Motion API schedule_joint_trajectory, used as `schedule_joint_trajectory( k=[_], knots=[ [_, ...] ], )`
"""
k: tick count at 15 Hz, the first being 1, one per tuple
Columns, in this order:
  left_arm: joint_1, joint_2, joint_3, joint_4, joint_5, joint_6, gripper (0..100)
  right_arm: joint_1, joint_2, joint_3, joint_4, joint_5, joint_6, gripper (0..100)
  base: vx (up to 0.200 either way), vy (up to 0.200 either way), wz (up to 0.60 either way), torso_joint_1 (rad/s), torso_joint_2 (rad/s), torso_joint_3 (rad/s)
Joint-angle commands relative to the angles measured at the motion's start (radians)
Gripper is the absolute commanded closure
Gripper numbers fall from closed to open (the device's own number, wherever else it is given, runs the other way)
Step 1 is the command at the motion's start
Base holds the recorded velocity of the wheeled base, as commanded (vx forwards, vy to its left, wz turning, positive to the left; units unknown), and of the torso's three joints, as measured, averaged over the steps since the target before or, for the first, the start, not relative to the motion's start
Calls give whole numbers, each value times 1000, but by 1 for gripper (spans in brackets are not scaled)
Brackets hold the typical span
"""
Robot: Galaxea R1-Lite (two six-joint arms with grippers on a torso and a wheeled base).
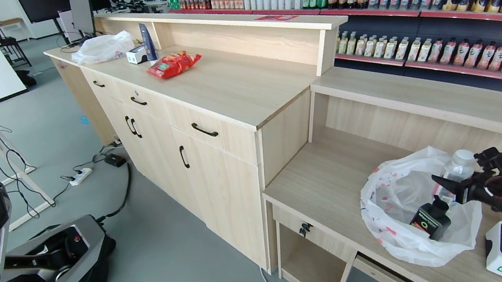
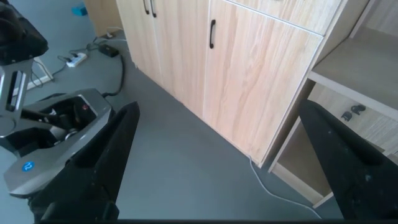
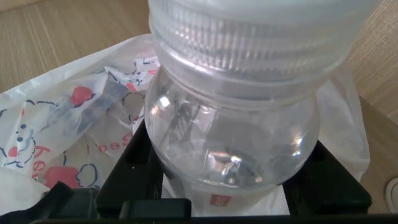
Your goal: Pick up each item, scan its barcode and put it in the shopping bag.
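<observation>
Head view: my right hand (image 1: 447,185) pinches a clear bottle (image 1: 461,162) over the shopping bag (image 1: 398,233), which holds one black bottle (image 1: 431,220); the red snack packet (image 1: 174,64) is not yet bagged.

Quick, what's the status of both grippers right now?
Left gripper: open, holding nothing.
Right gripper: closed on the clear bottle, above the shopping bag.

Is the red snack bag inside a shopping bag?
No, the red snack bag lies out on the tall counter, outside any bag.
</observation>
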Motion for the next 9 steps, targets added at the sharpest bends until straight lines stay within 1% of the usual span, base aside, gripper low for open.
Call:
schedule_joint_trajectory(
  k=[1,9],
  knots=[
    [0,0,0,0,0,0,0,0,12,-1,0,1,-1,100,0,0,0,0,0,0],
    [0,0,0,0,0,0,0,-5,17,4,3,1,-10,100,0,0,0,0,0,0]
  ],
)
